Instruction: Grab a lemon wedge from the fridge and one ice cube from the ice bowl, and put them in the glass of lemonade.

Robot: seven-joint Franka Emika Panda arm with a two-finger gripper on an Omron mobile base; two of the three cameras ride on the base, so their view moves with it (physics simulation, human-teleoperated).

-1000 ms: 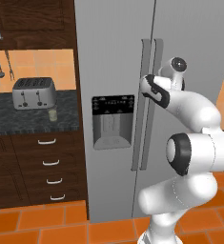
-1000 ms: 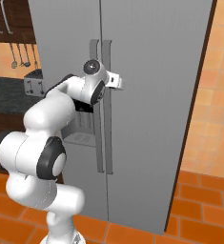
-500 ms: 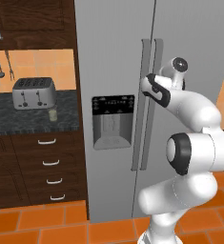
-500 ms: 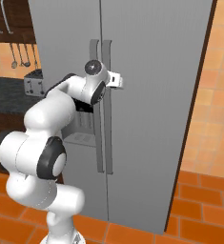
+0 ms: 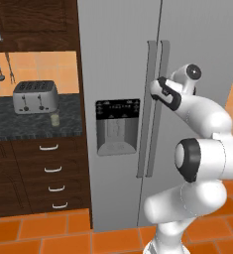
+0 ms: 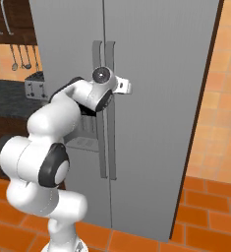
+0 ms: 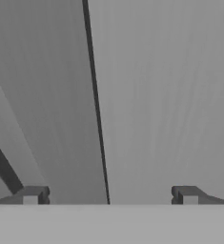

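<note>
My claw (image 7: 108,196) sits jaws wide apart, empty, against the fridge (image 5: 123,59) by the right door handle (image 5: 160,99); it's shifted slightly in the last second. Doors shut, so the lemon wedge stays out of reach. Glass of lemonade (image 5: 54,119) waits beside the toaster (image 5: 34,95).

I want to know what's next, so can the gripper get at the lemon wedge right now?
Probably not yet. Both doors of the fridge look shut, so anything inside is closed off. The gripper is open, up against the door by the handles, holding nothing.
</note>
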